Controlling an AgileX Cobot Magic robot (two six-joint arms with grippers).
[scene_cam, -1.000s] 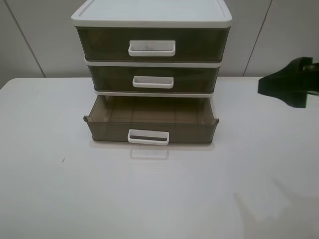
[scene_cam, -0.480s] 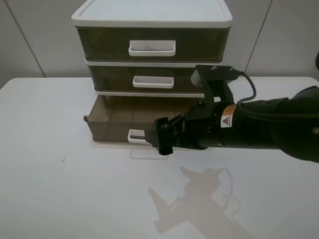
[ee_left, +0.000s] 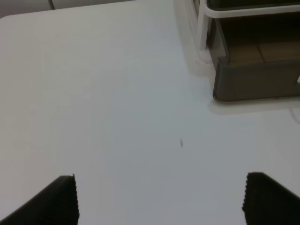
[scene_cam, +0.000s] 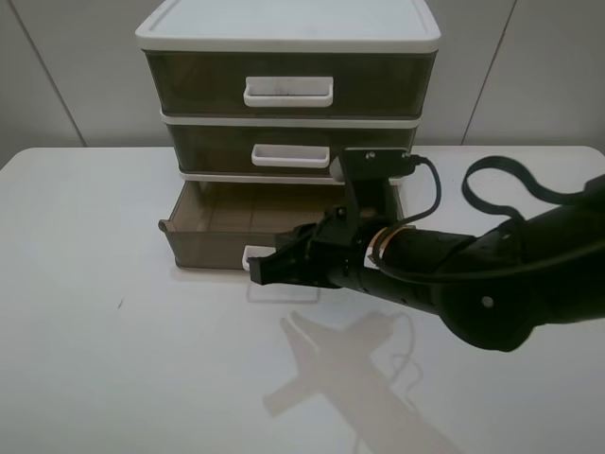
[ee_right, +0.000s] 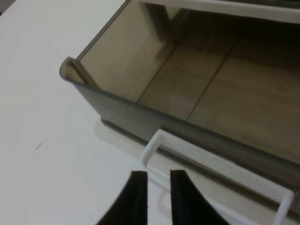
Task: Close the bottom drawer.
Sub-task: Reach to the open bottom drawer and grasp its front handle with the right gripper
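The bottom drawer [scene_cam: 203, 248] is seen pulled out of the cabinet, below the shut middle drawer [scene_cam: 208, 149], and its position is unchanged from half a second ago. The right gripper [scene_cam: 257, 270] has been carried further across the drawer front since then, so that its tips are now found at the near end of the white handle [ee_right: 211, 161] rather than at the handle's middle. In the right wrist view the two black fingers [ee_right: 138, 190] are drawn almost together, with only a slim gap and nothing held between them. The handle's corner lies just ahead of the fingertips, and whether it is touched cannot be told. The open drawer cavity [ee_right: 201, 93] extends beyond the fingers. The left gripper [ee_left: 161, 201] is spread wide over the bare table [ee_left: 117, 93], with the drawer's corner [ee_left: 253, 84] well ahead of and off to one side of its fingers
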